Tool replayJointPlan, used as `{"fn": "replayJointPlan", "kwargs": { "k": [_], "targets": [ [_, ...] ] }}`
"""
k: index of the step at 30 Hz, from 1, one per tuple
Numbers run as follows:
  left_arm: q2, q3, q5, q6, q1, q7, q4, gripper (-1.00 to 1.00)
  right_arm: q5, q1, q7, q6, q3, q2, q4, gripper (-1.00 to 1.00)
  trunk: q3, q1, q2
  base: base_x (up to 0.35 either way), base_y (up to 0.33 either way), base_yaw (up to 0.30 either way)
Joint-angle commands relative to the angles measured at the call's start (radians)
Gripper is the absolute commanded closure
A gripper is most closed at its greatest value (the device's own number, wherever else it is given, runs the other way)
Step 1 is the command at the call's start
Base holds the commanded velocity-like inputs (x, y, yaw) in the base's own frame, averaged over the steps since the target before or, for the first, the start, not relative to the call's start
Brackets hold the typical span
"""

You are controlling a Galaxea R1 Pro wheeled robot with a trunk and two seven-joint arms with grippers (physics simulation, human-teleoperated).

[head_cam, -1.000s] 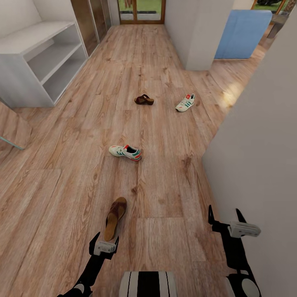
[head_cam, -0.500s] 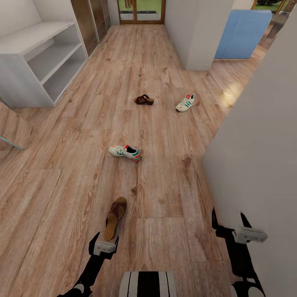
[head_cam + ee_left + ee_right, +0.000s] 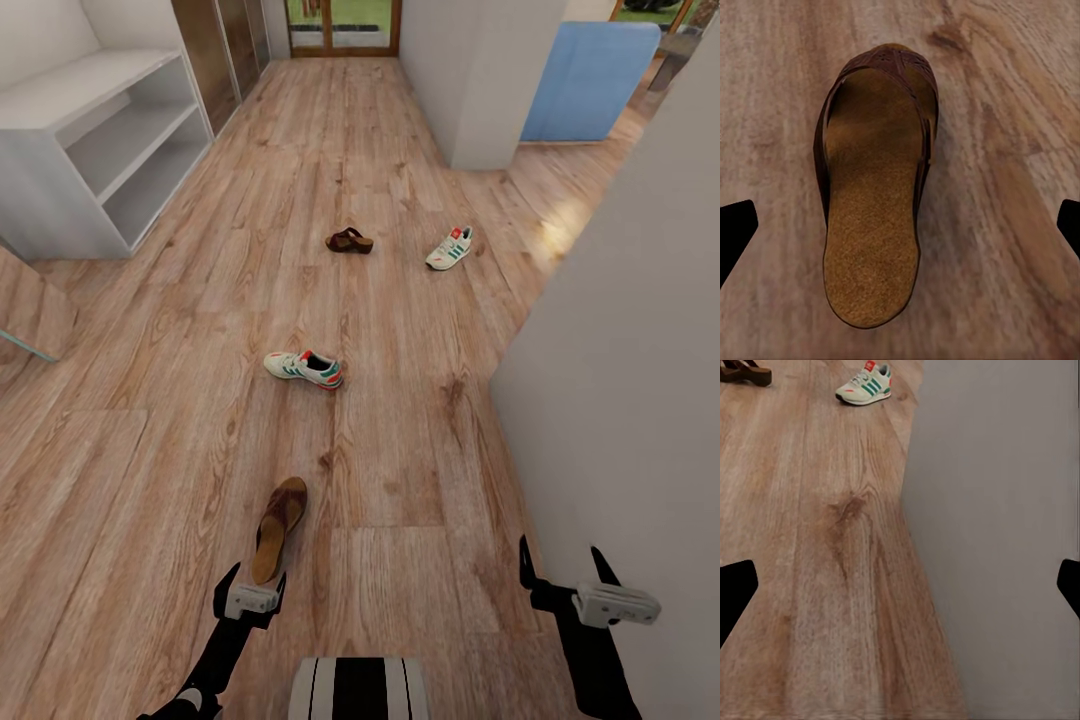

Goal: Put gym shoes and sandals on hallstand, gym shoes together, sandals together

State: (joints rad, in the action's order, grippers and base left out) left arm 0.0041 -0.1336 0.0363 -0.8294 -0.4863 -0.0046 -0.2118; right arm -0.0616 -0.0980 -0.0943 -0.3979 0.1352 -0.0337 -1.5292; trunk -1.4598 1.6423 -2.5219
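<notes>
All four shoes lie on the floor, well apart. The near sandal lies just ahead of the left pincer (jaws spread wide). Beyond it lies one sneaker; farther on, the second sandal with the other sneaker to its right. The shoe rack stands far left.

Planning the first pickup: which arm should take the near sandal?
Left. Its open tool hovers right at the near sandal; the right tool sits far off beside the wall.
</notes>
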Motion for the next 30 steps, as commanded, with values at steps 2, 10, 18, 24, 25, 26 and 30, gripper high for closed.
{"fn": "replayJointPlan", "kwargs": {
  "k": [2, 10, 18, 24, 25, 26, 30],
  "targets": [
    [0.0, 0.0, 0.0, 0.0, 0.0, 0.0, 0.0, -1.0, 0.001, -0.01, 0.0, -0.003, 0.001, 0.002, 0.004, -1.0, -0.002, 0.0, 0.0, 0.0, 0.0, 0.0],
    [0.0, 0.0, -0.001, 0.001, 0.0, 0.0, 0.0, -1.0, 0.001, -0.041, 0.004, -0.048, 0.008, 0.004, 0.043, -1.0, -0.011, 0.0, 0.0, 0.0, 0.0, 0.0],
    [-0.001, 0.001, -0.002, 0.001, 0.0, 0.0, 0.0, -1.0, -0.001, -0.053, 0.006, -0.079, 0.01, 0.004, 0.062, -1.0, -0.022, 0.0, 0.0, 0.0, 0.0, 0.0],
    [-0.001, 0.001, -0.002, 0.001, 0.0, 0.0, 0.0, -1.0, 0.0, -0.056, 0.008, -0.087, 0.01, 0.005, 0.069, -1.0, -0.029, 0.0, 0.0, 0.0, 0.0, 0.0],
    [-0.001, 0.001, -0.002, 0.001, 0.0, 0.0, 0.0, -1.0, 0.0, -0.056, 0.008, -0.087, 0.01, 0.005, 0.069, -1.0, -0.029, 0.0, 0.0, 0.0, 0.0, 0.0],
    [-0.001, 0.001, -0.002, 0.001, 0.0, 0.0, 0.0, -1.0, 0.001, -0.057, 0.008, -0.088, 0.01, 0.005, 0.07, -1.0, -0.03, 0.0, 0.0, 0.0, 0.0, 0.0],
    [-0.001, 0.001, -0.002, 0.001, 0.0, 0.0, 0.0, -1.0, 0.0, -0.057, 0.008, -0.09, 0.009, 0.005, 0.071, -1.0, -0.032, 0.0, 0.0, 0.0, 0.0, 0.0]
  ]
}}
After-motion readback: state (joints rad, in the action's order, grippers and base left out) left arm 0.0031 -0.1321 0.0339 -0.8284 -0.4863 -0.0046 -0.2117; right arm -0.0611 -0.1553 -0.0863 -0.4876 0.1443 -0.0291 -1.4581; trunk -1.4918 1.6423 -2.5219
